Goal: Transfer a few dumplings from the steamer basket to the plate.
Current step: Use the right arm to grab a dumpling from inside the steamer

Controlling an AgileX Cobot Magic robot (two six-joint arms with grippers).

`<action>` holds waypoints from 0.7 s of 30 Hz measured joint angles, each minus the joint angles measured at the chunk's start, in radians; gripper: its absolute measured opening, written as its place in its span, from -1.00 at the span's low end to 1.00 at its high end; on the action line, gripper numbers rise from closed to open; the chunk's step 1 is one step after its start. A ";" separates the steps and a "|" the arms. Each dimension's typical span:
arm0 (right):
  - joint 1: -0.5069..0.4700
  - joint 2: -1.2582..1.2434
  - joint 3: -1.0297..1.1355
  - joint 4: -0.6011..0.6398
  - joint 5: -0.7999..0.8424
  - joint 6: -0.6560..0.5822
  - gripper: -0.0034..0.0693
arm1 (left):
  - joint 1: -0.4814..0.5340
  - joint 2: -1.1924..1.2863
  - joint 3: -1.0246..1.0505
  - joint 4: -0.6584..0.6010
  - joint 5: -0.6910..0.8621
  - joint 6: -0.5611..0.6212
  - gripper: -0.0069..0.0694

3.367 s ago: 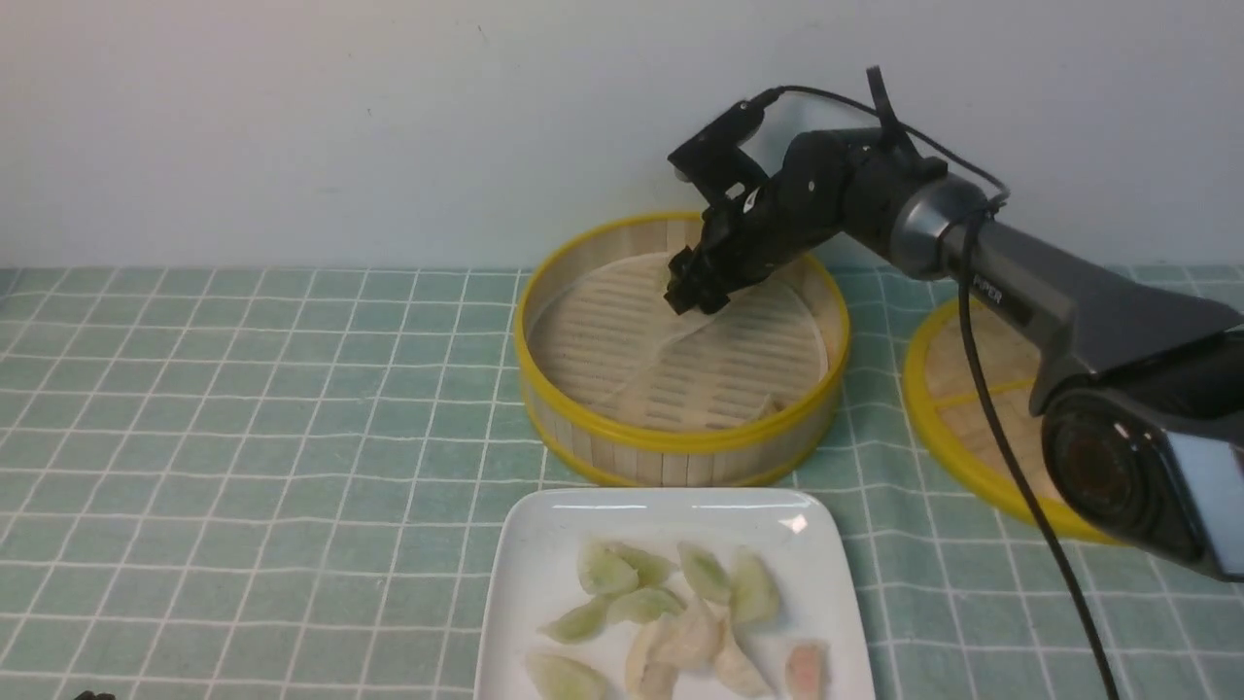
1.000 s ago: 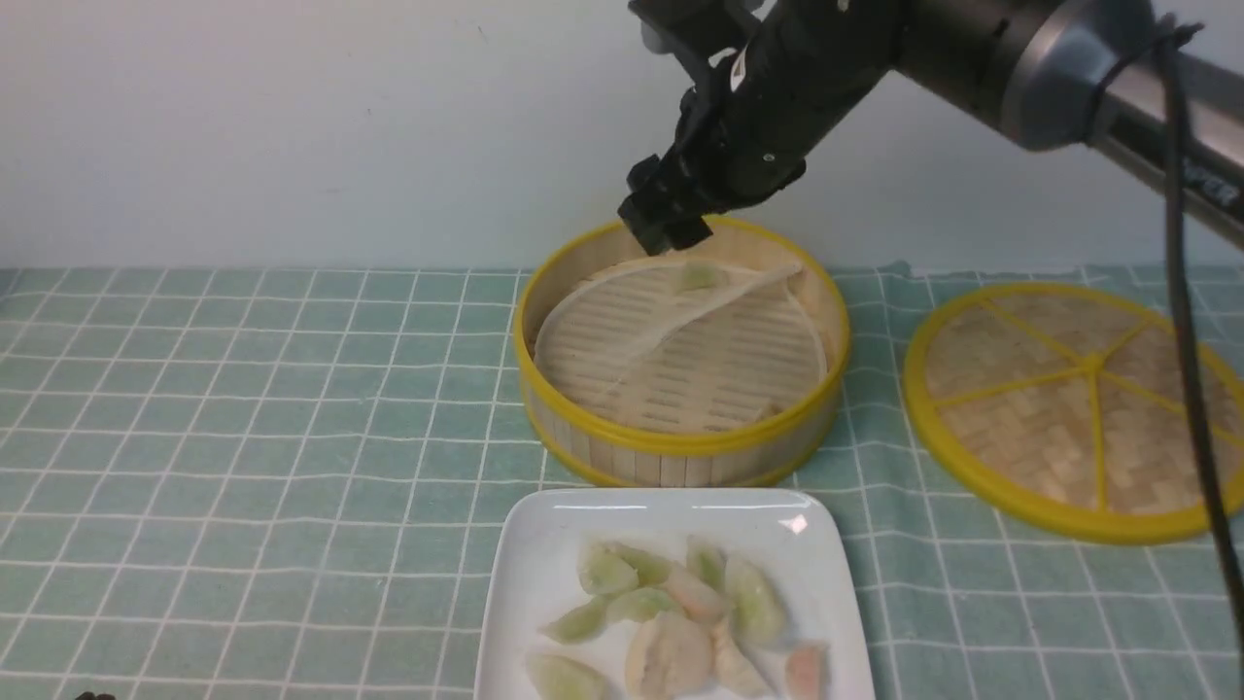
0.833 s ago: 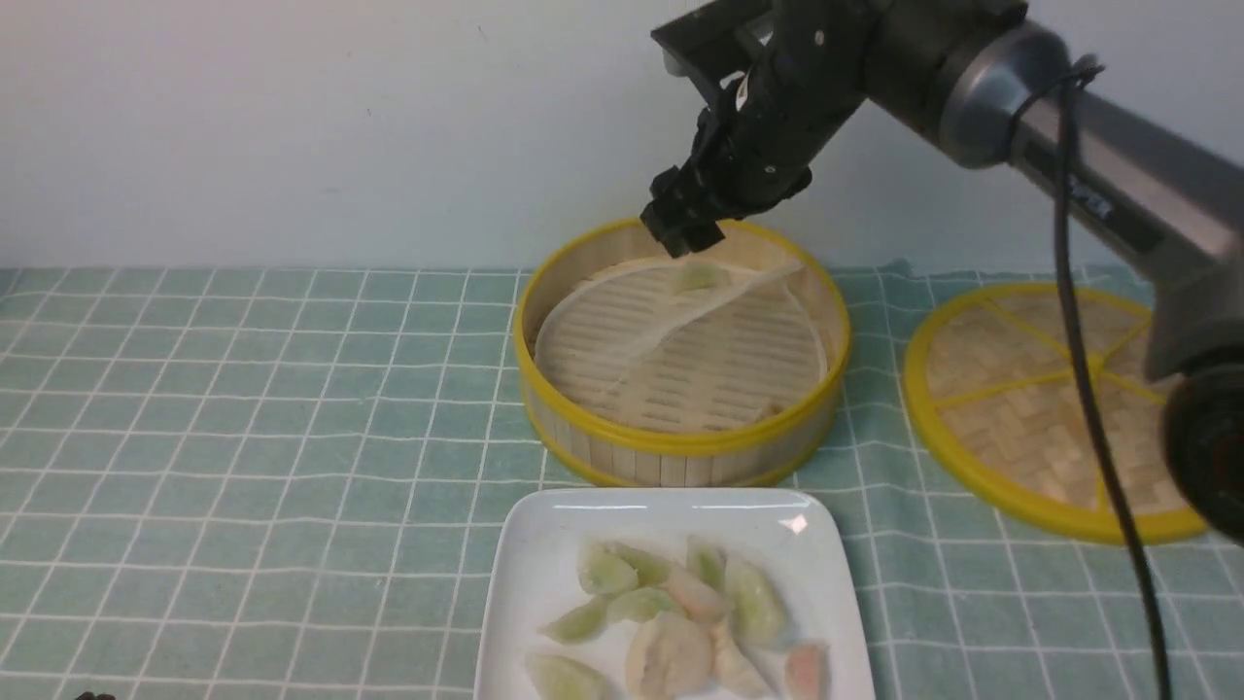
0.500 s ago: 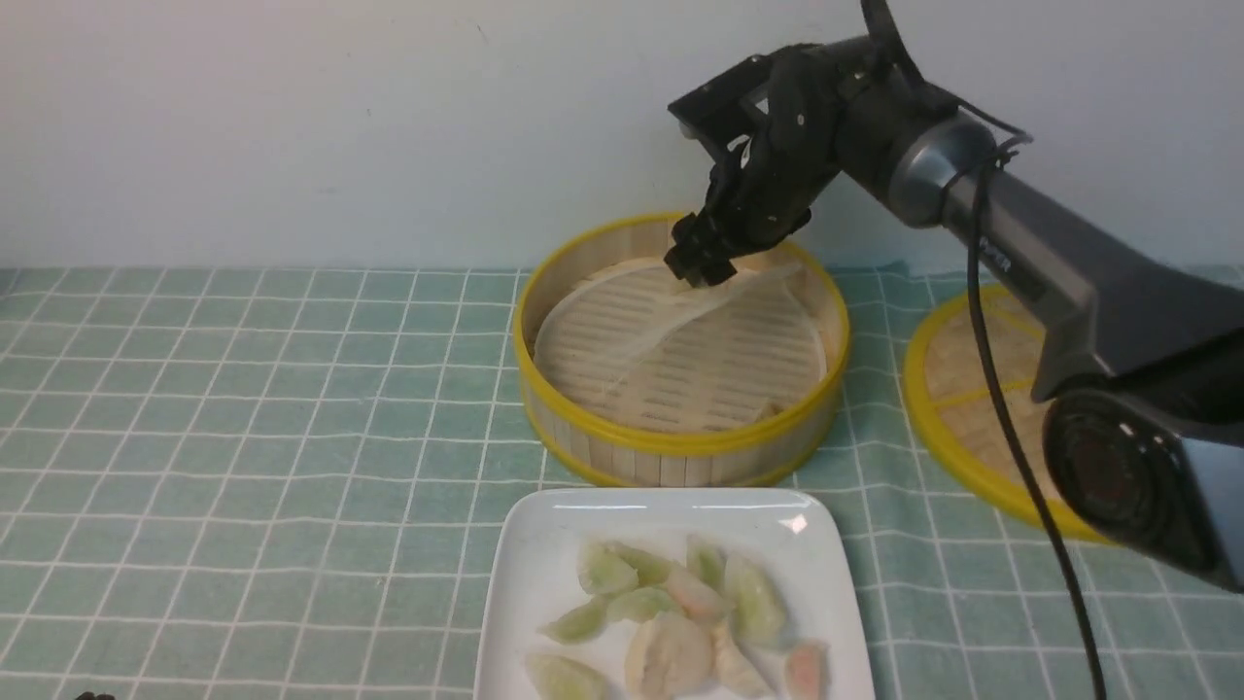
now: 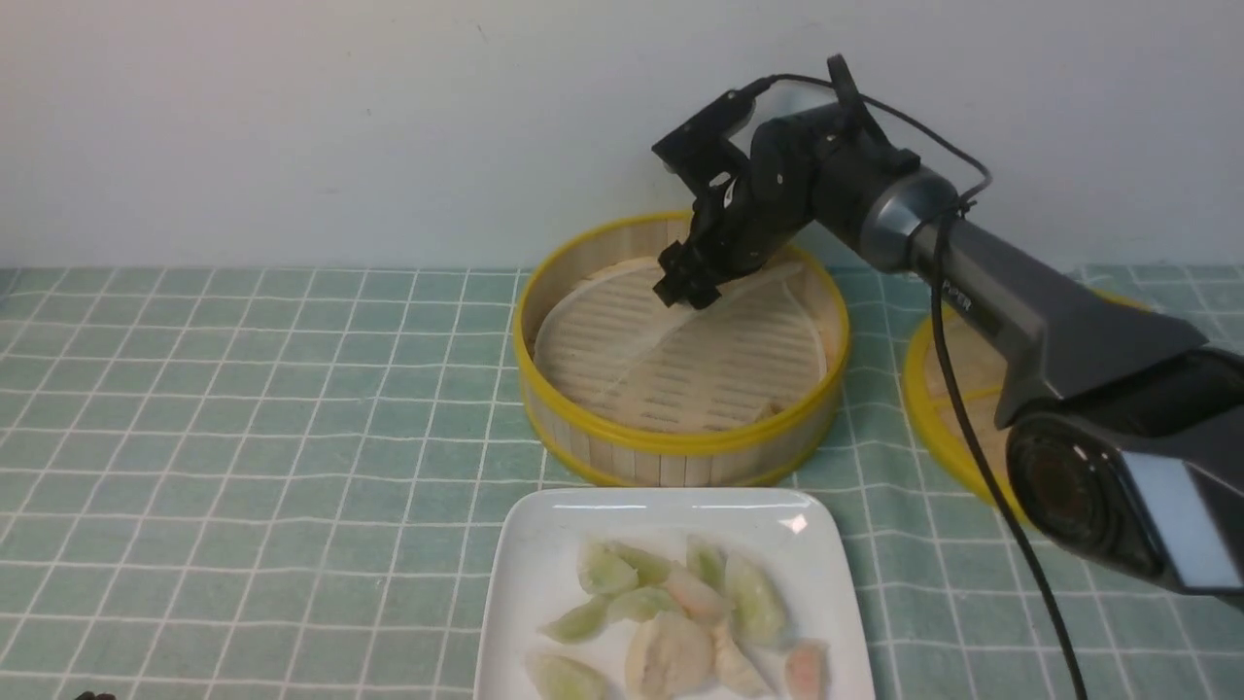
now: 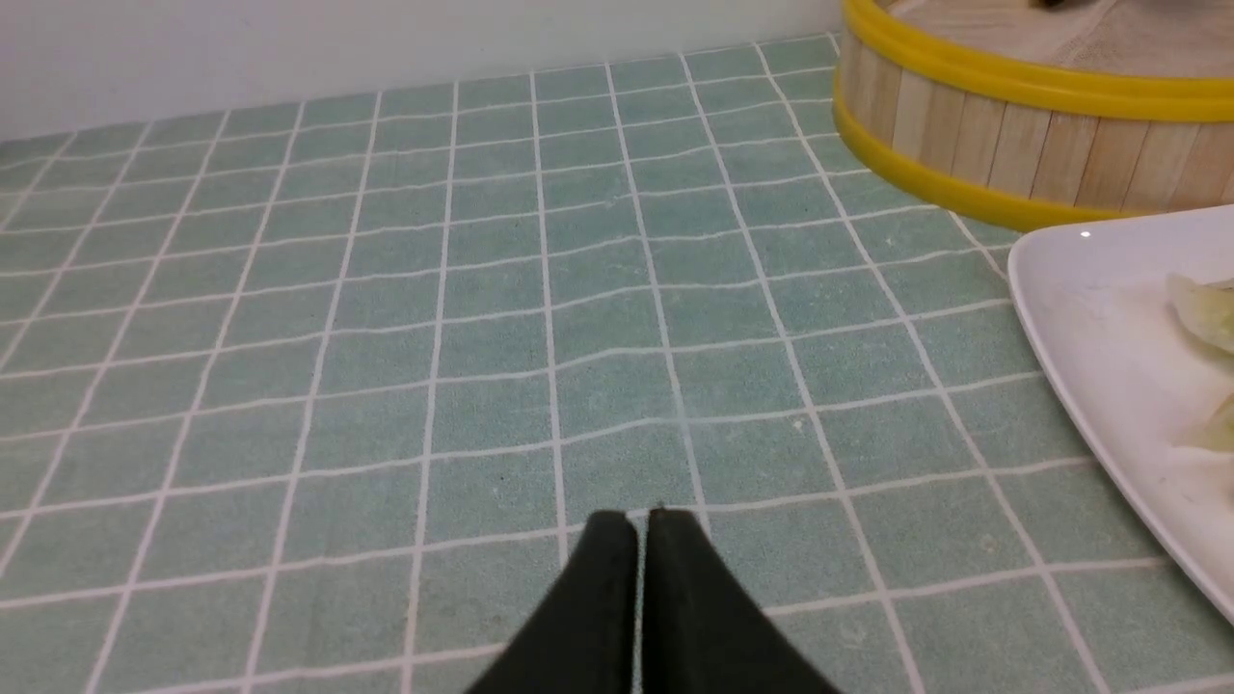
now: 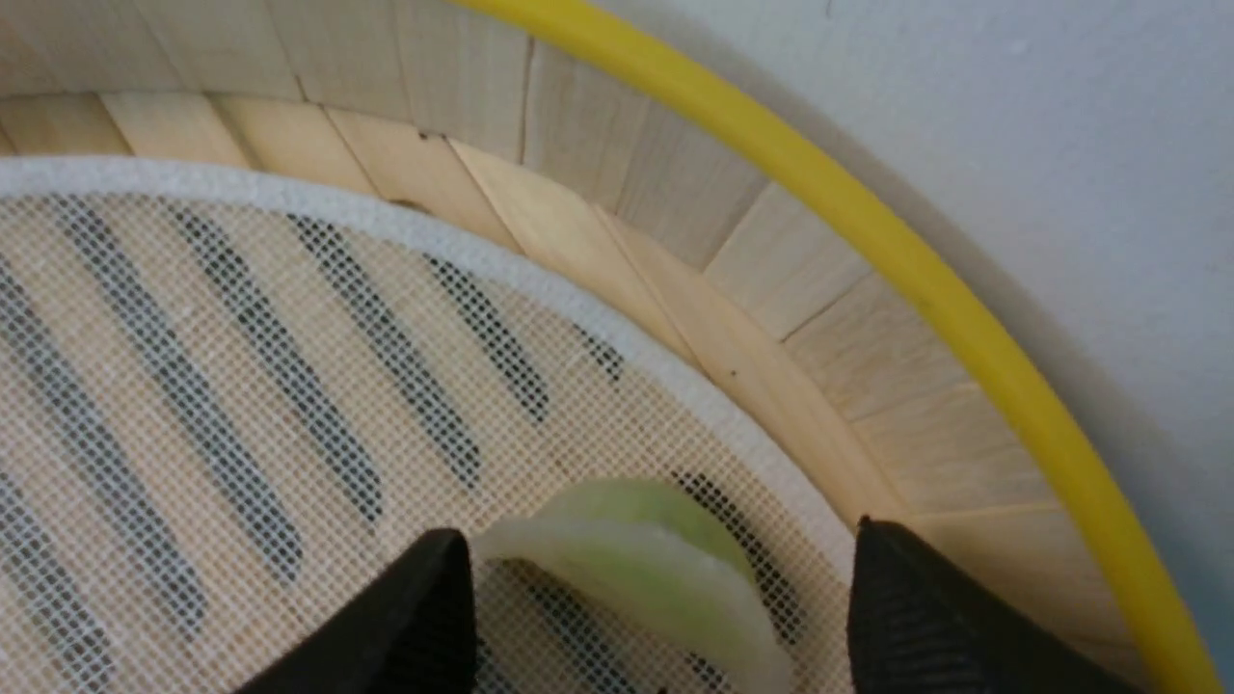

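Observation:
The round bamboo steamer basket with yellow rims stands at the back middle, a whitish liner on its slatted floor. My right gripper hangs low over its far side, open. In the right wrist view one pale green dumpling lies on the liner between the spread fingertips, untouched, near the basket wall. Several dumplings lie on the white square plate at the front. My left gripper is shut and empty above the cloth, left of the plate.
A flat woven lid with yellow rim lies right of the basket, partly behind my right arm. A green checked cloth covers the table. A white wall stands just behind the basket.
My right gripper has come down from above the basket's far rim into the basket, around the last green dumpling. The plate's dumplings and my left gripper have not moved.

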 joint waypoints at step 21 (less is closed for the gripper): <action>0.001 -0.127 -0.187 0.019 0.295 0.057 -0.85 | 0.000 0.000 0.000 0.000 0.000 0.000 -0.83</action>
